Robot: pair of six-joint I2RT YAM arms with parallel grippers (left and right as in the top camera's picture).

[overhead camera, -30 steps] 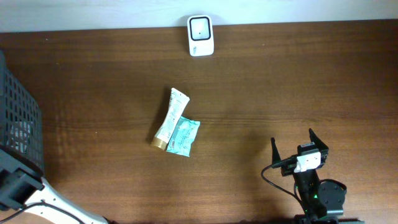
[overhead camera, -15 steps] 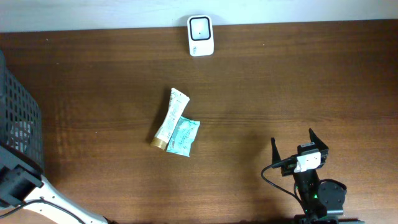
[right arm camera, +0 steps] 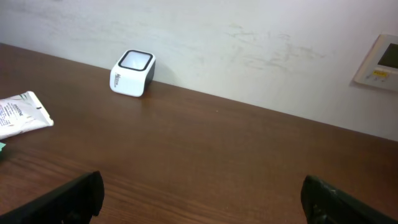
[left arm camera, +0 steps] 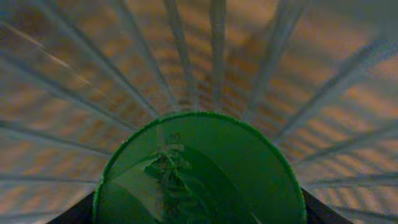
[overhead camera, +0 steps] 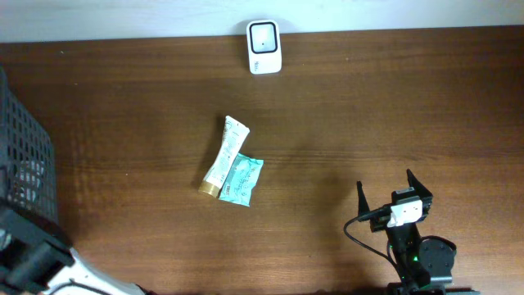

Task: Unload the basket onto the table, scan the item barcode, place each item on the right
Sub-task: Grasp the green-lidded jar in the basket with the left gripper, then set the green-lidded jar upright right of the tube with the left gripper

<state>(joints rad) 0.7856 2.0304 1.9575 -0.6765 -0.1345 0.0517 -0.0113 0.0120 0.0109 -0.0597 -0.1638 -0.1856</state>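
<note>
two grippers work at the dark brown wooden table [overhead camera: 393, 98]. the right gripper [overhead camera: 385, 182] sits near the table's near right edge. its two black fingers are spread wide with nothing between them, and in its wrist view they show only at the bottom corners.

the left gripper [left arm camera: 199, 214] is down among the wires of the black wire mesh basket [overhead camera: 24, 156] at the table's left end. a round green item with a leafy print [left arm camera: 205, 168] fills the space between its dark fingers [left arm camera: 71, 214]. the view is close and blurred, but the fingers are gripping it.

the white block-shaped barcode scanner with a dark window [overhead camera: 264, 47] stands at the far edge by the wall, well apart from the basket. mid-table lie a white squeeze tube with a gold cap [overhead camera: 225, 152] and a teal foil sachet [overhead camera: 242, 181], touching, the sachet just right of the tube's capped end.
</note>
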